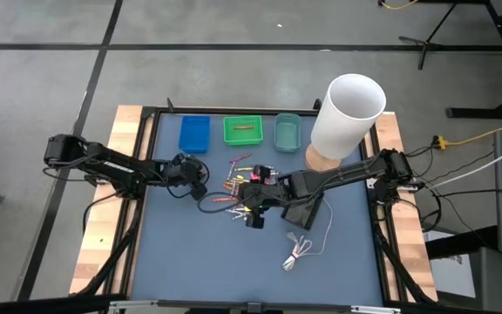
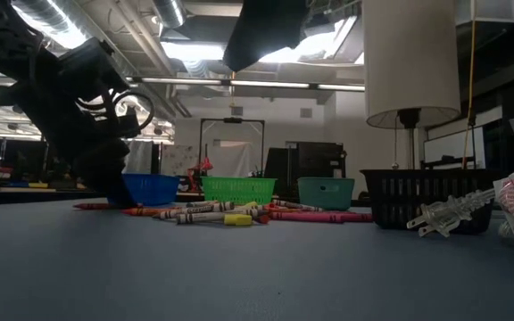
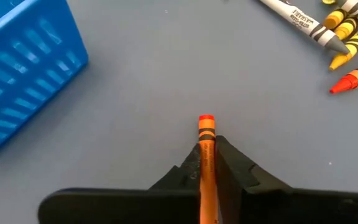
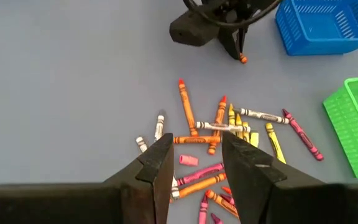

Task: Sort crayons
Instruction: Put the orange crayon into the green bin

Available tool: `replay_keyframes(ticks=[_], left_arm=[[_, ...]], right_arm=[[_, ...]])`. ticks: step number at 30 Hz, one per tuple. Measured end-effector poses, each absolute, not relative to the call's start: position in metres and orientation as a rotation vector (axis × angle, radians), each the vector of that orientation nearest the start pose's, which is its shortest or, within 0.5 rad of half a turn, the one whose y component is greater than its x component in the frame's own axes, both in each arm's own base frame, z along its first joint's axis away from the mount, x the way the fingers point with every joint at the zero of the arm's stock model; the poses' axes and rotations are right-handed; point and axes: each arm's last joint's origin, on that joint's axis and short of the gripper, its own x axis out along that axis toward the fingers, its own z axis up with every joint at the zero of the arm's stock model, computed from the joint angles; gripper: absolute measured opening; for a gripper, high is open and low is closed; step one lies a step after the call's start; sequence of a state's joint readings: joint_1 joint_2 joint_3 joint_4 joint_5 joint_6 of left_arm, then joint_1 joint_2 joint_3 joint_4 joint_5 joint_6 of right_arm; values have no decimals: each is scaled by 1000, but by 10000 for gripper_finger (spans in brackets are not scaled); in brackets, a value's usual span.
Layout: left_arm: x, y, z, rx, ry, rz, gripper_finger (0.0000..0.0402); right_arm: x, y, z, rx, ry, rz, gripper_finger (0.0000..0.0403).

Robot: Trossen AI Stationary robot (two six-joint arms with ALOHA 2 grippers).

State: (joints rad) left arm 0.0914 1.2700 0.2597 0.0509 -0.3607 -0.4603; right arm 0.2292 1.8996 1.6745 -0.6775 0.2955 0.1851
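Many crayons (image 1: pixel 236 187) in orange, yellow, pink and red lie loose mid-table; they also show in the right wrist view (image 4: pixel 219 134) and the low view (image 2: pixel 221 214). My left gripper (image 1: pixel 202 178) is shut on an orange crayon (image 3: pixel 206 134) near the blue tray (image 1: pixel 194 133). It also shows in the right wrist view (image 4: pixel 236 43). My right gripper (image 4: pixel 196 149) is open and empty, hovering over the near side of the crayon pile (image 1: pixel 244 197). One crayon (image 1: pixel 245 128) lies in the green tray (image 1: pixel 243 138). My left gripper pinches the orange crayon between its two fingers (image 3: pixel 232 158). The crayon lies along the fingers and its free end (image 3: pixel 206 120) sticks out past the fingertips. In the right wrist view the fingers point down and the crayon's end (image 4: pixel 243 59) is close to the table; whether it touches, I cannot tell.
A teal tray (image 1: pixel 288 133) stands right of the green one along the far edge. A tall white cylinder (image 1: pixel 347 113) stands at the far right. A black basket (image 2: pixel 418 196) and a coiled white cable with a plug (image 1: pixel 299 253) lie toward the near right.
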Motion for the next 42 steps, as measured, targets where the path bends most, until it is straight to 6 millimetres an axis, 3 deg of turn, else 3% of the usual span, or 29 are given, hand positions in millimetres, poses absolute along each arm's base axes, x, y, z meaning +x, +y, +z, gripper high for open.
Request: replay_keyframes(ticks=[7, 13, 22, 25, 29, 35, 42], left_arm=[[184, 26, 108, -327, 737, 568, 9], [198, 26, 122, -351, 544, 502, 6], [214, 35, 161, -16, 186, 428, 5], [214, 43, 173, 120, 103, 460, 5], [222, 60, 189, 173, 56, 493, 5], [253, 90, 207, 216, 54, 448, 6], [295, 126, 191, 301, 208, 452, 16]], right_arm=[[407, 86, 281, -65, 874, -143, 136], [407, 86, 281, -65, 874, -143, 136], [407, 86, 281, -64, 873, -143, 136], [407, 86, 281, -64, 873, -142, 136], [407, 86, 281, -64, 873, -143, 136], [407, 86, 281, -64, 873, -143, 136], [403, 85, 279, -77, 916, -146, 136]])
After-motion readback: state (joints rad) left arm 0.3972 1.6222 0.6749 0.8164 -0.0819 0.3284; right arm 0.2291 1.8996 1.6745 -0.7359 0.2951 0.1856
